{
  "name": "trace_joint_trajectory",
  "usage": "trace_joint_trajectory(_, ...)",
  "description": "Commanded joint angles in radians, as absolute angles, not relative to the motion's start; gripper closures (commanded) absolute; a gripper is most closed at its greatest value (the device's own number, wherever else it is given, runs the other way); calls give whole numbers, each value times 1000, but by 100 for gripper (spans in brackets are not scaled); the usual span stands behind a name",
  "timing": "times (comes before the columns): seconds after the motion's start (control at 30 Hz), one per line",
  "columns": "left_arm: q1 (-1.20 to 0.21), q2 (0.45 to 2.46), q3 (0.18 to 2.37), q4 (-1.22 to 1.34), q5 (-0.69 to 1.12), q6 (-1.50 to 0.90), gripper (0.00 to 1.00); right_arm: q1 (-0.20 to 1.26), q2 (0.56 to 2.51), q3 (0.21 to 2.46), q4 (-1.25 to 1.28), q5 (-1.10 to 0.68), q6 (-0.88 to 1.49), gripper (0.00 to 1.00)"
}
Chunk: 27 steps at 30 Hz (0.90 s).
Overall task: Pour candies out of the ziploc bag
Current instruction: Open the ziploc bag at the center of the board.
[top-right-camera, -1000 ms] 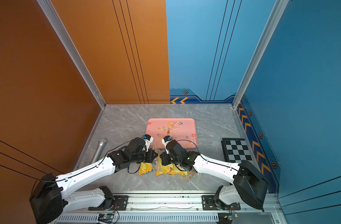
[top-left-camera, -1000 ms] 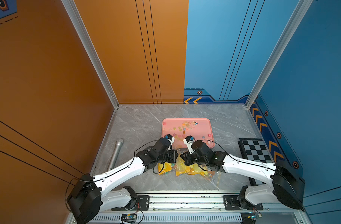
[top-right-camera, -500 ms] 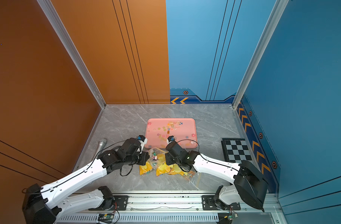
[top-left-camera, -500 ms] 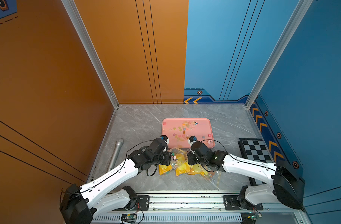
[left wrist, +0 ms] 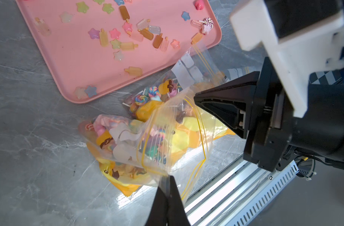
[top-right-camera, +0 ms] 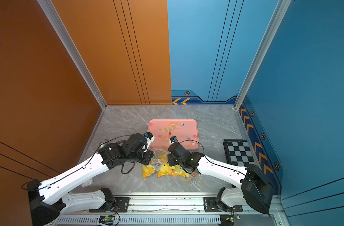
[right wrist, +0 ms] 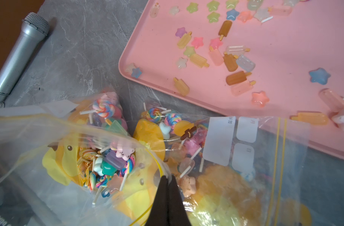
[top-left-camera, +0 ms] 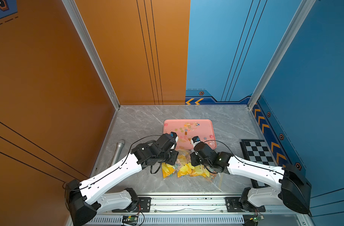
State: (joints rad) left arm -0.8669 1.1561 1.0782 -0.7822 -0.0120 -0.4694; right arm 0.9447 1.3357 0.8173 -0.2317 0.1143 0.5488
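Pinching thin clear plastic, both grippers are fully closed. The left gripper (left wrist: 167, 177) nips one lip of the bag (left wrist: 163, 140) at its yellow zip line, and the right gripper (right wrist: 167, 179) nips what looks like the opposite lip. Since half a second ago the left gripper has risen, so it stands higher than the right one. The bag still sags onto the grey marbled table (left wrist: 30, 146).

Between the two grippers, crinkled glossy film holds the candies (right wrist: 108, 166): swirled lollipops on thin white sticks, small stars and smooth blocks, among yellow duck shapes (right wrist: 57, 158). Beyond both grippers, more stars and ice-lolly shapes lie scattered on the smooth pink tray (right wrist: 294, 49) with rounded corners. A second bag (right wrist: 245, 148) with white label patches lies just beside the right gripper.
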Motion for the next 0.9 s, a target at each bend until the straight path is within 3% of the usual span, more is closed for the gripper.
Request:
trace_joint_trajectory(0.0,-879,1164,1101,-815,-47,-445,100,948,1303,839,-269,147,535,87)
trace_joint_trajectory(0.1,-879,1169,1097,-815,-51,-450,100,941,1264,838,-277,145,535,66)
trace_joint_trajectory(0.2,-877,1169,1100,-812,-63,-459,100,929,1217,836,-284,136,530,57)
trace_joint_trajectory(0.27,-874,1166,1098,-801,-71,-458,95,919,1191,838,-287,130,526,52)
trace_joint_trajectory(0.37,-860,1150,1088,-775,-69,-471,51,908,1161,843,-294,106,523,45)
trace_joint_trajectory(0.47,-833,1107,1064,-742,-65,-497,35,906,1138,852,-295,56,517,39)
trace_joint_trajectory(0.63,-738,988,966,-662,-26,-549,25,898,1131,874,-291,-44,515,33)
trace_joint_trajectory(0.87,-522,869,745,-557,122,-674,22,893,1198,900,-252,-188,566,32)
